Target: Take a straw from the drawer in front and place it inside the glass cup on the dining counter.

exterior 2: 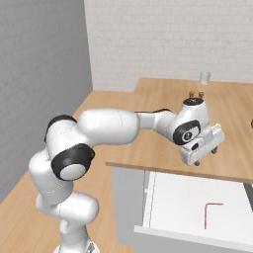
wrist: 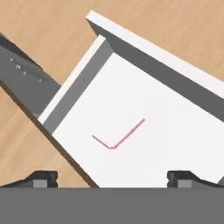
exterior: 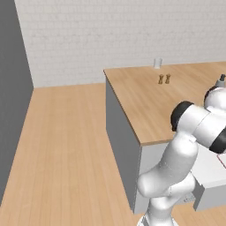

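Observation:
The drawer [exterior 2: 173, 207] stands pulled out of the dining counter [exterior 2: 232, 118], its white inside showing. On its floor lies the straw [exterior 2: 211, 209], a very thin reddish line bent at an angle. In the hand view the straw [wrist: 118, 138] lies mid-drawer [wrist: 144, 87], ahead of my fingertips [wrist: 41, 177]. My gripper [exterior 2: 207, 156] hangs open over the counter's front edge, above the drawer, with nothing between its fingers. The glass cup [exterior: 157, 63] stands at the far edge of the dining counter [exterior: 141, 106]; in the right base view the glass cup [exterior 2: 204, 77] is at the upper right.
Two tiny brown shakers [exterior: 164, 79] stand on the counter in front of the cup. A grey soap bottle [exterior: 220, 80] sits at the right edge. Wooden floor [exterior: 66, 145] spreads to the left, bounded by a grey wall [exterior: 13, 88] and a white brick wall behind.

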